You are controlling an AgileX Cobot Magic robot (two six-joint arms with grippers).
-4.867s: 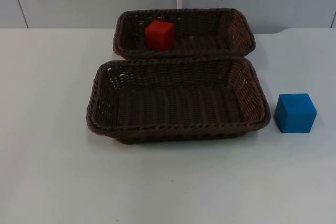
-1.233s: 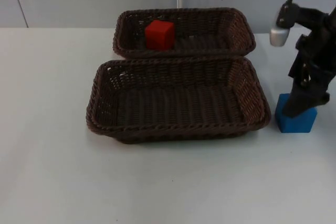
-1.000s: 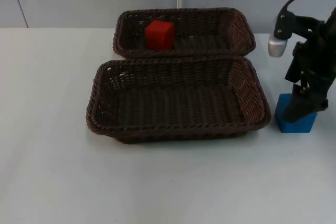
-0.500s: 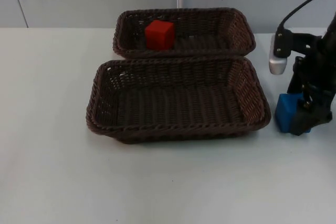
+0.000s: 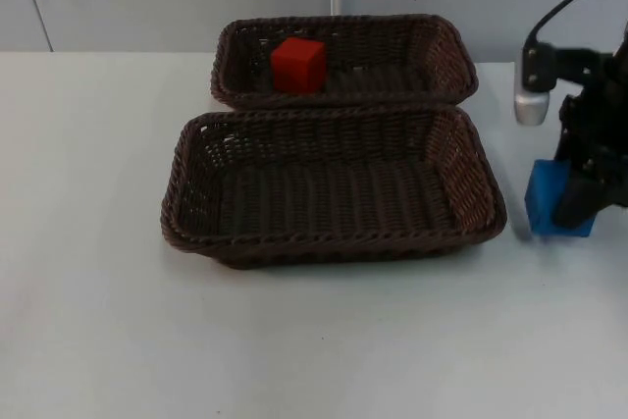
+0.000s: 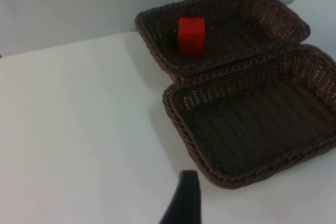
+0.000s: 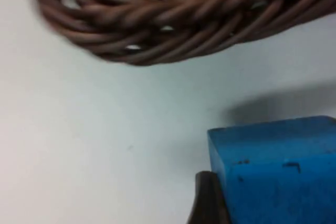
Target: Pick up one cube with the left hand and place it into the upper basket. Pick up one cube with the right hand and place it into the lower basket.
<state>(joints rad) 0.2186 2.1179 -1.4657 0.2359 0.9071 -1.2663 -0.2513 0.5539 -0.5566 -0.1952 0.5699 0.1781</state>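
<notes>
My right gripper (image 5: 579, 205) is down at the blue cube (image 5: 546, 201), on the white table (image 5: 98, 242) just beside the right end of the lower basket (image 5: 186, 205). Fingers closed on the cube: in the right wrist view one fingertip (image 7: 209, 199) is pressed against the cube's (image 7: 273, 166) side face. In that view a shadow lies on the table under the cube, so it looks lifted a little off the surface (can't confirm the gap from the top view). The woven rim of the lower basket (image 7: 173, 19) is near the cube, not touching it.

The lower basket holds no cube. The upper basket (image 5: 442, 46) sits right behind it, rims touching or nearly so along the long side. The red cube (image 5: 298, 65) is inside the upper basket, upright, toward its left half, near the front wall.

My left gripper (image 6: 184, 203) waits over bare table to the left of the baskets, well apart from both. One fingertip (image 6: 185, 195) is visible (can't tell whether the fingers are apart or together). From there I see the red cube (image 6: 191, 35) in the upper basket (image 6: 152, 30) and the lower basket (image 6: 176, 114) in front of it.
</notes>
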